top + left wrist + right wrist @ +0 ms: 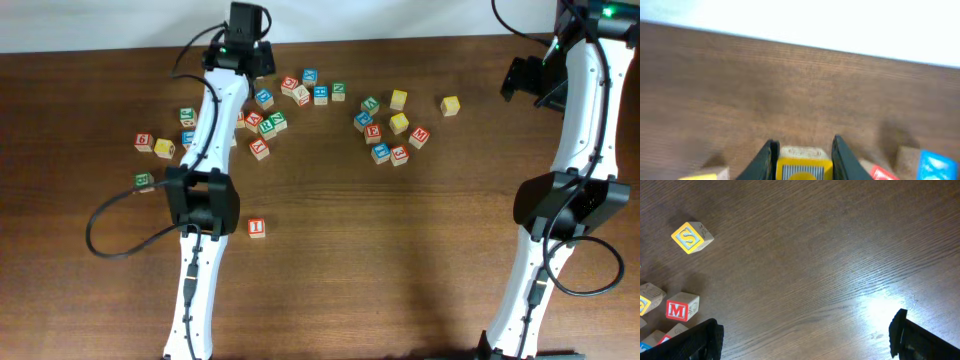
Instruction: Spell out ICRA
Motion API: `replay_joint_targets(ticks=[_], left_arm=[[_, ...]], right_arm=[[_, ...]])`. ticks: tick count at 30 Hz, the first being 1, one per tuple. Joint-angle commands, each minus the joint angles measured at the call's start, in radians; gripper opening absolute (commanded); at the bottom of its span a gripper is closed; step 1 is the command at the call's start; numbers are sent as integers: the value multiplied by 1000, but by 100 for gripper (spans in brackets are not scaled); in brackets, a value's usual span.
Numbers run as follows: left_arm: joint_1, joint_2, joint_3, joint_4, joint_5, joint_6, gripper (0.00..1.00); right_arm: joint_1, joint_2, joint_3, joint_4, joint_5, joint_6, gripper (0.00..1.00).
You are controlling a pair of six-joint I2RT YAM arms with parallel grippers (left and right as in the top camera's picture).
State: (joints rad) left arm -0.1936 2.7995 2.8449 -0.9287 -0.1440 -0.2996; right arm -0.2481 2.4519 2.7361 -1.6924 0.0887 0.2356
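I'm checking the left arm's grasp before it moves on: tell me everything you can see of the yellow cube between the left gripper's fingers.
The yellow cube is a small wooden block with pale bare wood along its top edge and, below that, a blue-grey striped face with a yellow frame. The bottom edge of the picture cuts off its letter. It sits squarely in the left gripper, whose dark fingers close against both its sides. It is lifted off the brown table.

In the right wrist view, a yellow-faced cube [690, 237] at upper left reads S, and a red-faced cube [680, 309] at lower left reads M. Overhead, the lone red cube [256, 226] reads I; some of the other letters are too small to read.
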Motion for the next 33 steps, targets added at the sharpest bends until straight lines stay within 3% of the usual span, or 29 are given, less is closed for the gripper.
replay_joint_targets(ticks=[1, 3, 8, 19, 25, 33], left_arm=[[2, 5, 184, -127, -11, 1, 23], [2, 5, 293, -235, -11, 1, 22], [-5, -80, 295, -403, -10, 0, 15], [-5, -148, 295, -689, -10, 1, 15], [-5, -209, 295, -760, -6, 3, 15], [-10, -337, 293, -760, 163, 62, 16]], right_arm=[[6, -10, -4, -2, -2, 9, 98], [6, -10, -4, -2, -2, 9, 98], [6, -10, -4, -2, -2, 9, 98], [6, -10, -4, -2, -2, 9, 98], [6, -10, -4, -2, -2, 9, 98], [5, -10, -4, -2, -2, 9, 98]])
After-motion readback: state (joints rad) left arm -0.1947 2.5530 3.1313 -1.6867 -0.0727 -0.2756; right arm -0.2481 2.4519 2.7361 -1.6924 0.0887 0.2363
